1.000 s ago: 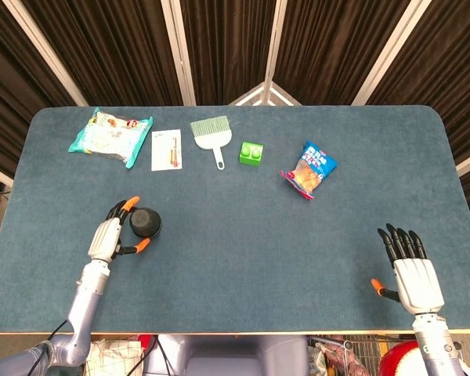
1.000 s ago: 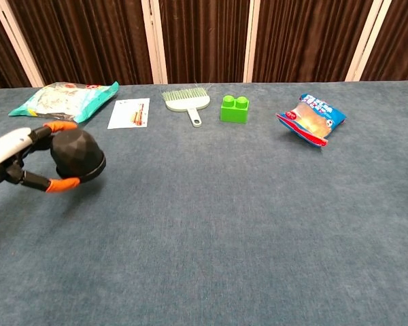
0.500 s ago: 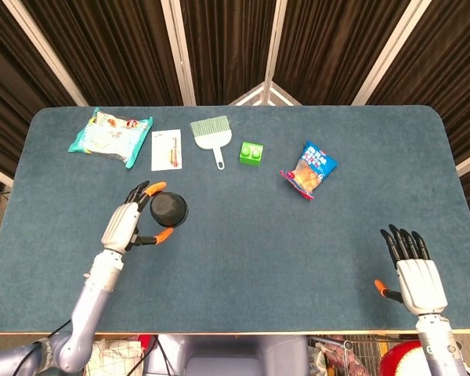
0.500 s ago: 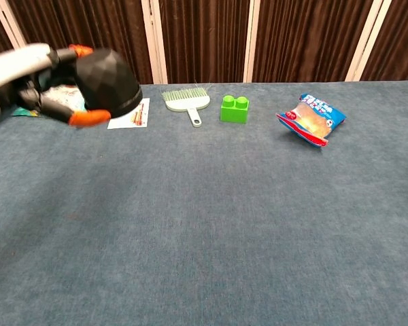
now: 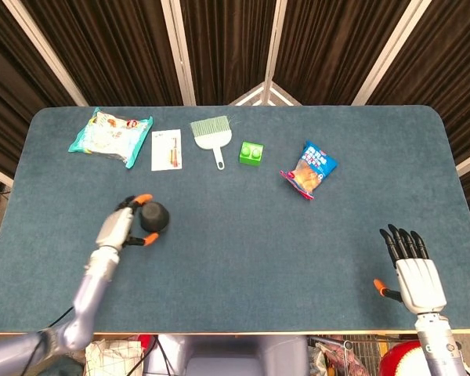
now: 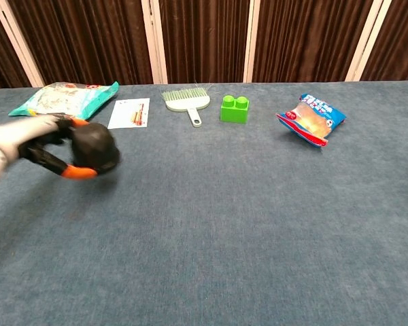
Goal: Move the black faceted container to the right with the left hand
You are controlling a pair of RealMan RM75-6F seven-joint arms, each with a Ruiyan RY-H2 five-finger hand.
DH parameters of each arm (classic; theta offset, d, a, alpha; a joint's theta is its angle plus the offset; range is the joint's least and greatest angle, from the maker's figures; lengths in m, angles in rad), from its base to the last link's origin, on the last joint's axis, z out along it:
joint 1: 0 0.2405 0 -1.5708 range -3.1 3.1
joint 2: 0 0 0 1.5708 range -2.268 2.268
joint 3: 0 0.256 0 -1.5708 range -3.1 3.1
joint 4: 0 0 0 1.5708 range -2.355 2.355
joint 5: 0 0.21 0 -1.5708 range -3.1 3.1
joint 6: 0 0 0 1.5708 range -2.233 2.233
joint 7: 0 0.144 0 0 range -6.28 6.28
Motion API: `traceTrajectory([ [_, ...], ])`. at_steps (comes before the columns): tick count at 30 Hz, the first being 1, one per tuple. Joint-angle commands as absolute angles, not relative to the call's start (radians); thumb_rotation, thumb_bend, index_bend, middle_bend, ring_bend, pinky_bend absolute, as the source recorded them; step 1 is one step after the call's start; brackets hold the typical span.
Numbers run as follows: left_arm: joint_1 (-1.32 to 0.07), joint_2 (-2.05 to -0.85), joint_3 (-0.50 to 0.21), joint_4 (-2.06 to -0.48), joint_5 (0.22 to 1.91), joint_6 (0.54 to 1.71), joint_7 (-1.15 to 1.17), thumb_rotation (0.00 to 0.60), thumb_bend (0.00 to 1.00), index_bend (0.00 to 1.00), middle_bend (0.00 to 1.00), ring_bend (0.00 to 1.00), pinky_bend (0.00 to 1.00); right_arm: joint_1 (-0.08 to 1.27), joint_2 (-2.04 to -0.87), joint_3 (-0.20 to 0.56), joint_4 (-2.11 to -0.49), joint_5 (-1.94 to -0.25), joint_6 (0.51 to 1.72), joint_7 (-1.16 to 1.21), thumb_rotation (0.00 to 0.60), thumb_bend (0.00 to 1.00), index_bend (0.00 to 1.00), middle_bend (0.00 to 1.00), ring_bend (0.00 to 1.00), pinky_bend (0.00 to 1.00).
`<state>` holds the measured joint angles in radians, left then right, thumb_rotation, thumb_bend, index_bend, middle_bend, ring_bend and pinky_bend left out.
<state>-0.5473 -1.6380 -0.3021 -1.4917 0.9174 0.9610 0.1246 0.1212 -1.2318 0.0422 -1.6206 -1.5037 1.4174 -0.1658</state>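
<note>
The black faceted container (image 5: 153, 217) (image 6: 95, 147) is at the left part of the blue table, down near its surface. My left hand (image 5: 122, 226) (image 6: 37, 144) grips it from the left, orange fingertips wrapped around its sides. The chest view is blurred around the hand, so whether the container touches the cloth cannot be told. My right hand (image 5: 412, 272) is held open above the table's front right corner, fingers spread, holding nothing; the chest view does not show it.
Along the far side lie a teal snack bag (image 5: 110, 136), a white card (image 5: 167, 150), a small brush (image 5: 212, 133), a green block (image 5: 251, 153) and a blue chip bag (image 5: 310, 170). The table's front edge (image 5: 235, 332) runs just below the right hand.
The left hand lifted the container up and rightward, then lowered it again; it now sits slightly right of where it was a second ago. The right hand stayed put.
</note>
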Motion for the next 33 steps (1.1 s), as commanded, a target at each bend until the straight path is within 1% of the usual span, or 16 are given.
traceTrajectory([
  [1, -0.635, -1.688, -0.347, -1.608, 0.94, 1.016, 0.202, 0.6, 0.53, 0.15, 0.33, 0.0, 0.0, 0.121, -1.227, 0.043, -1.621, -1.5, 1.415, -0.159, 0.6, 0.21, 0.0, 0.0, 0.01, 0.0],
  [4, -0.649, -1.673, -0.373, -1.754, 0.962, 1.091, 0.276, 0.6, 0.53, 0.15, 0.33, 0.0, 0.0, 0.124, -1.227, 0.047, -1.617, -1.494, 1.411, -0.151, 0.6, 0.21, 0.0, 0.0, 0.01, 0.0],
  [5, -0.65, -1.658, -0.383, -1.826, 0.971, 1.129, 0.312, 0.6, 0.53, 0.15, 0.34, 0.0, 0.0, 0.124, -1.226, 0.047, -1.617, -1.496, 1.412, -0.147, 0.6, 0.21, 0.0, 0.0, 0.01, 0.0],
  [8, -0.636, -1.619, -0.396, -1.96, 1.006, 1.211, 0.374, 0.6, 0.53, 0.15, 0.34, 0.0, 0.0, 0.121, -1.222, 0.044, -1.621, -1.504, 1.418, -0.139, 0.6, 0.21, 0.0, 0.0, 0.01, 0.0],
  [11, -0.593, -1.558, -0.398, -2.082, 1.035, 1.275, 0.374, 0.6, 0.53, 0.15, 0.34, 0.0, 0.0, 0.118, -1.218, 0.04, -1.625, -1.517, 1.428, -0.132, 0.6, 0.21, 0.0, 0.0, 0.01, 0.0],
  [13, -0.558, -1.517, -0.385, -2.104, 1.061, 1.304, 0.356, 0.6, 0.53, 0.15, 0.34, 0.0, 0.0, 0.118, -1.217, 0.039, -1.627, -1.521, 1.431, -0.128, 0.6, 0.21, 0.0, 0.0, 0.01, 0.0],
  [15, -0.524, -1.483, -0.355, -2.072, 1.081, 1.322, 0.341, 0.6, 0.53, 0.15, 0.34, 0.0, 0.0, 0.118, -1.215, 0.038, -1.628, -1.523, 1.431, -0.125, 0.6, 0.21, 0.0, 0.0, 0.01, 0.0],
  [17, -0.493, -1.47, -0.311, -1.977, 1.058, 1.297, 0.281, 0.6, 0.53, 0.15, 0.34, 0.0, 0.0, 0.118, -1.215, 0.04, -1.629, -1.521, 1.43, -0.124, 0.6, 0.21, 0.0, 0.0, 0.01, 0.0],
  [19, -0.485, -1.477, -0.296, -1.901, 1.013, 1.253, 0.224, 0.6, 0.53, 0.16, 0.34, 0.0, 0.0, 0.119, -1.215, 0.039, -1.631, -1.52, 1.429, -0.126, 0.6, 0.21, 0.0, 0.0, 0.01, 0.0],
  [21, -0.491, -1.507, -0.288, -1.774, 0.961, 1.18, 0.148, 0.6, 0.53, 0.16, 0.34, 0.0, 0.0, 0.119, -1.216, 0.038, -1.635, -1.522, 1.429, -0.133, 0.6, 0.21, 0.0, 0.0, 0.01, 0.0],
  [24, -0.52, -1.567, -0.277, -1.631, 0.959, 1.093, 0.08, 0.6, 0.53, 0.16, 0.34, 0.0, 0.0, 0.121, -1.217, 0.038, -1.642, -1.523, 1.427, -0.141, 0.6, 0.21, 0.0, 0.0, 0.01, 0.0],
  [27, -0.543, -1.597, -0.278, -1.598, 0.997, 1.075, 0.063, 0.6, 0.53, 0.15, 0.34, 0.0, 0.0, 0.127, -1.218, 0.044, -1.638, -1.512, 1.417, -0.146, 0.6, 0.21, 0.0, 0.0, 0.01, 0.0],
  [30, -0.557, -1.609, -0.278, -1.609, 1.036, 1.1, 0.089, 0.6, 0.53, 0.15, 0.34, 0.0, 0.0, 0.13, -1.216, 0.052, -1.635, -1.499, 1.412, -0.141, 0.6, 0.21, 0.0, 0.0, 0.01, 0.0],
  [33, -0.556, -1.609, -0.273, -1.628, 1.04, 1.12, 0.115, 0.6, 0.53, 0.14, 0.34, 0.0, 0.0, 0.117, -1.215, 0.039, -1.637, -1.512, 1.427, -0.139, 0.6, 0.21, 0.0, 0.0, 0.01, 0.0],
])
